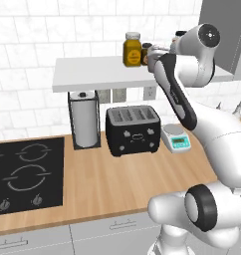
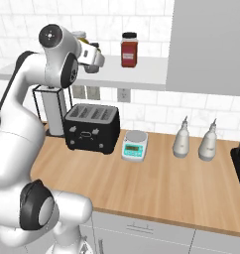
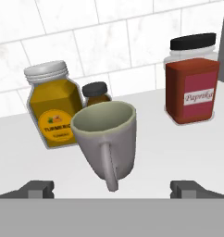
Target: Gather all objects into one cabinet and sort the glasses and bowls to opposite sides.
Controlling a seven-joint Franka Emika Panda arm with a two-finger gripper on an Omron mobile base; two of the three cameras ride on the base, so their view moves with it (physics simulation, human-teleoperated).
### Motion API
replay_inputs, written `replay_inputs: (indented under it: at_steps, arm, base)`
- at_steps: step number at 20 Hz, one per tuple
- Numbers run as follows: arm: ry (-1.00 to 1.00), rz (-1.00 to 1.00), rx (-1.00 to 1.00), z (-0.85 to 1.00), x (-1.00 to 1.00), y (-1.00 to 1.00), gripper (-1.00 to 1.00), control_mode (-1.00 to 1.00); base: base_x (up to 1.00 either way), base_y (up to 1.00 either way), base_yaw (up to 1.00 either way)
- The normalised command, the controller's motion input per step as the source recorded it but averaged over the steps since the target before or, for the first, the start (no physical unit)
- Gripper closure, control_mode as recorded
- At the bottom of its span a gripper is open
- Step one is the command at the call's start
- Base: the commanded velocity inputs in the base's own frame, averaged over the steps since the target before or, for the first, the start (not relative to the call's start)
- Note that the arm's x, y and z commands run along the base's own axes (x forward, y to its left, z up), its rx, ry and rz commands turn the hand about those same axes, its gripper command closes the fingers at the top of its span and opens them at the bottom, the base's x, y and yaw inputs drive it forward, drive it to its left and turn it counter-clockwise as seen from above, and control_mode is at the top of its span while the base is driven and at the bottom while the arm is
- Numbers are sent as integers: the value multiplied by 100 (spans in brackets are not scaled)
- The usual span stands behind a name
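A small grey-beige cup (image 3: 107,139) with a side handle stands on the white open shelf (image 3: 178,152), its handle turned toward the camera. My gripper (image 3: 113,190) is open, its two fingertips (image 3: 37,189) set wide on either side of the cup and a little short of it, not touching. In the base views the hand (image 1: 155,55) (image 2: 94,57) is raised to the shelf beside the jars. The cabinet (image 2: 206,44) with its flat grey door hangs shut just right of the shelf. The bowls are out of view.
A yellow turmeric jar (image 3: 53,111), a small brown jar (image 3: 96,95) and a red paprika jar (image 3: 191,83) crowd the shelf around the cup. Below on the wooden counter (image 1: 117,184) stand a black toaster (image 1: 132,130), paper towel roll (image 1: 84,119), scale (image 2: 135,145), two bottles (image 2: 181,139) and the hob (image 1: 25,174).
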Motion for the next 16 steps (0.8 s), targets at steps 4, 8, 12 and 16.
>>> replay_inputs:
  at_steps: [4,8,12,16]
  arm:
    - [0,0,0,-9,21,0,-100,-100]
    - [0,0,0,-7,24,0,-100,-100]
    - [0,0,1,-8,27,0,-100,-100]
    - [0,0,2,-7,29,0,-100,-100]
  base:
    - [0,0,0]
    - [0,0,0]
    - [0,0,0]
    - [0,0,0]
